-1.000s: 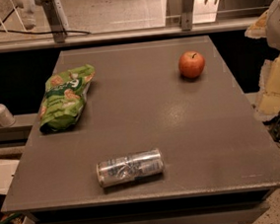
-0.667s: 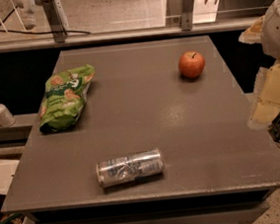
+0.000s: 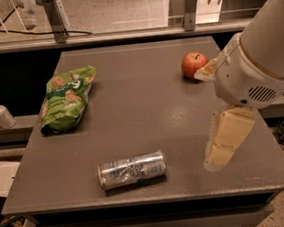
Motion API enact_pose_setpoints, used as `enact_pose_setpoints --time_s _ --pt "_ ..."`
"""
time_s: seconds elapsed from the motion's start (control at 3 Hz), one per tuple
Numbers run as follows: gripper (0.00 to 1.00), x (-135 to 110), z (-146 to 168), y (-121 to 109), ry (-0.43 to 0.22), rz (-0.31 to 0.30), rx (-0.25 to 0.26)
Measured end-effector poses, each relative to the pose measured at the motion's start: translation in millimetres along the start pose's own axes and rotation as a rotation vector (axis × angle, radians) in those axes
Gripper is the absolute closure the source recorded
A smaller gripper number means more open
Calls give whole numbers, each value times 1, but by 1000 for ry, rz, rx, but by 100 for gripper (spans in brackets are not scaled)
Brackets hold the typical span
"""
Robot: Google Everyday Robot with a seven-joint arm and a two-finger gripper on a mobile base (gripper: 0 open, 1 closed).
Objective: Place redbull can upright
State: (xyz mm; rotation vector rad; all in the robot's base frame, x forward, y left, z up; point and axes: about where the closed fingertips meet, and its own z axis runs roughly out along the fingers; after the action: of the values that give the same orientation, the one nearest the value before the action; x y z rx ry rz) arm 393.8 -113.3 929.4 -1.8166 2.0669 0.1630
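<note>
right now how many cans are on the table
1: the can lies on its side near the front edge of the table, left of the claw hovering at the right. The arm could hide more.

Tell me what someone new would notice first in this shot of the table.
The big white robot arm fills the right side, its gripper hanging low over the table at front right. Next is the redbull can, lying on its side near the front edge. A green snack bag sits at the left and a red apple at the back right.
</note>
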Motion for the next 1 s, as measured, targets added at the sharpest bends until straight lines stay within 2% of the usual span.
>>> enact_pose_setpoints --time_s 0.67,1.0 --pt "0 -83 76 35 -61 -128 -115" --pt "0 -115 103 46 -57 -169 -141"
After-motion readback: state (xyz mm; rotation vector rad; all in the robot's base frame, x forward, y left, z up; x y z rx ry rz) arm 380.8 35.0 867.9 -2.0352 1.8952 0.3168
